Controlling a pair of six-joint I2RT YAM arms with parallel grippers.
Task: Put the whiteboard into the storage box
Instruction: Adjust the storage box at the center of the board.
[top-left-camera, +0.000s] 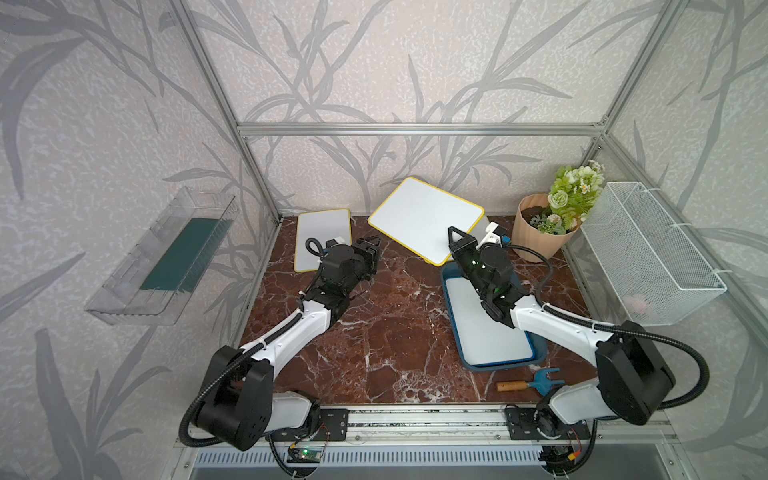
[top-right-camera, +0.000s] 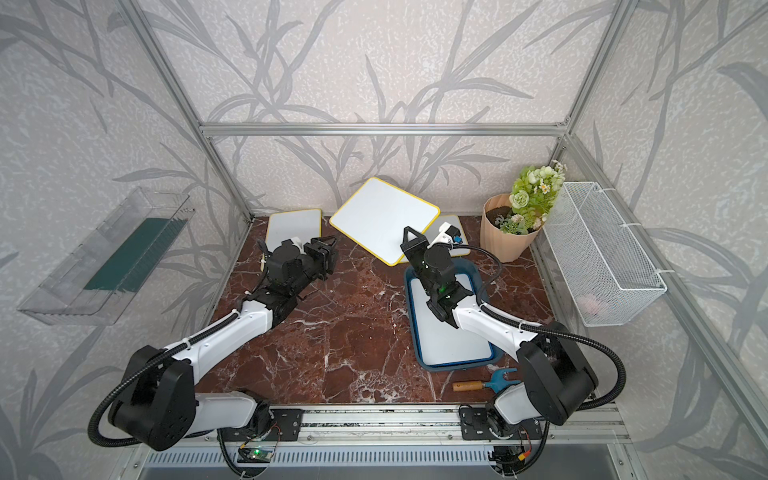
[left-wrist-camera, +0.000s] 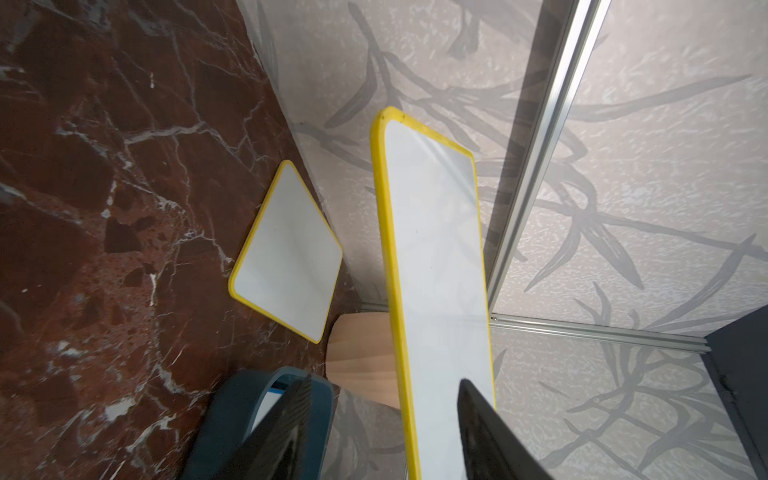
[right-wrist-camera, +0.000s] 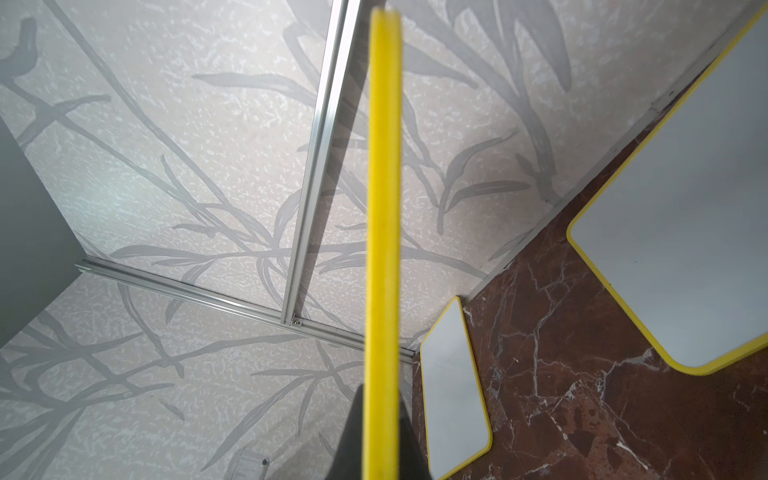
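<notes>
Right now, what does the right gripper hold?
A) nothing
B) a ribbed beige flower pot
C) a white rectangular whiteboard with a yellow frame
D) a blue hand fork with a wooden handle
C: in a top view the right gripper is shut on the edge of the yellow-framed white rectangular whiteboard, which is tilted and raised off the marble table.

A yellow-rimmed white rectangular whiteboard (top-left-camera: 424, 216) hangs tilted just beyond the far end of the shallow teal-blue plastic storage box (top-left-camera: 498, 368) on the desk (top-left-camera: 395, 324).
</notes>
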